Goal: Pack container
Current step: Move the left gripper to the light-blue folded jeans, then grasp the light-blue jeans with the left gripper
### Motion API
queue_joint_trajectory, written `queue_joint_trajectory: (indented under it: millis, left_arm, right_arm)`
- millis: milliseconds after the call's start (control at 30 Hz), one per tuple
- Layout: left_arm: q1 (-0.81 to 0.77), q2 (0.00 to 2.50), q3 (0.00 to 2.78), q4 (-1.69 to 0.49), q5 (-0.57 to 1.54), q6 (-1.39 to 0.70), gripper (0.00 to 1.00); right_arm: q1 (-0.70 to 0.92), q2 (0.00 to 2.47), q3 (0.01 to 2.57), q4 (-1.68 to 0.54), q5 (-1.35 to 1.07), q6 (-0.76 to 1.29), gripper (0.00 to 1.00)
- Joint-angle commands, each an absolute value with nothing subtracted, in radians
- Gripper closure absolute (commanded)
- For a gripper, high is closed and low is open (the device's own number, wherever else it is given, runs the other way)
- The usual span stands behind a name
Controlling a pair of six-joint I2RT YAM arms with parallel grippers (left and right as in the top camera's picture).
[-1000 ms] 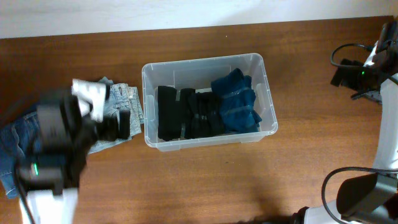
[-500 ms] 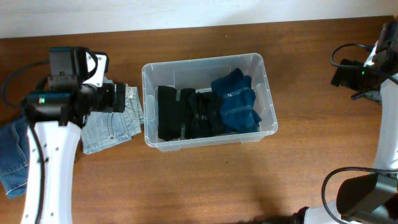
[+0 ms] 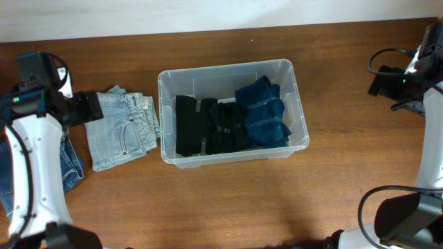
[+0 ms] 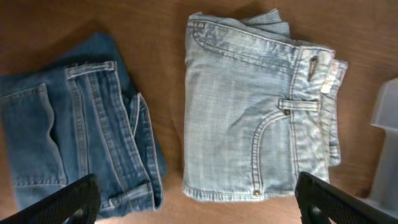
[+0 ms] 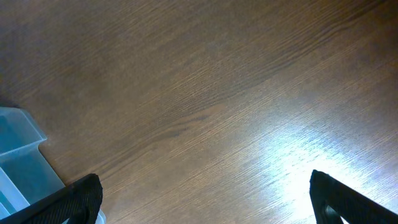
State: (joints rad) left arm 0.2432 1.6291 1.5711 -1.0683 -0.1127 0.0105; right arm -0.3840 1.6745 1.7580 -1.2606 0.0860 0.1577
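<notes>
The clear plastic container stands mid-table and holds folded black clothes and a dark blue garment. Its corner shows in the left wrist view and the right wrist view. Folded light-blue jeans lie just left of it, also in the left wrist view. Darker blue jeans lie further left, also in the left wrist view. My left gripper is open and empty, above the gap between the two jeans. My right gripper is open and empty over bare table at the far right.
The wooden table runs to a white wall at the back. The right arm's base and cables sit at the right edge. The left arm stretches along the left side.
My left arm has swung back to the left, off the light-blue jeans, which now lie mostly uncovered. The right arm has not moved.
</notes>
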Motion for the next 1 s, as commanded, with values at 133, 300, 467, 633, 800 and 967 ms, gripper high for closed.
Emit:
queue_joint_trajectory:
  millis: [133,300,467,633,800,967]
  left_arm:
    - [0.297,1.79,1.59,-1.002,-0.039,0.085,0.01]
    - [0.298,1.869,1.59,-0.957,-0.038,0.085,0.01]
    - [0.298,1.937,1.59,-0.909,-0.037,0.085,0.01]
    - [0.298,2.003,1.59,-0.877,-0.036,0.084,0.01]
    - [0.298,2.069,1.59,-0.853,-0.029,0.084,0.01]
    - [0.298,2.146,1.59,-0.823,-0.014,0.084,0.01]
  right_arm:
    - [-0.387,1.674,1.768,-1.261,0.091,0.165,0.01]
    - [-0.387,1.674,1.768,-1.261,0.091,0.165,0.02]
    - [-0.387,1.674,1.768,-1.261,0.091,0.165,0.01]
    - [-0.387,1.674,1.768,-1.261,0.091,0.165,0.01]
    - [-0.387,1.674,1.768,-1.261,0.091,0.165,0.01]
    - [-0.387,1.674,1.768,-1.261,0.091,0.166,0.01]
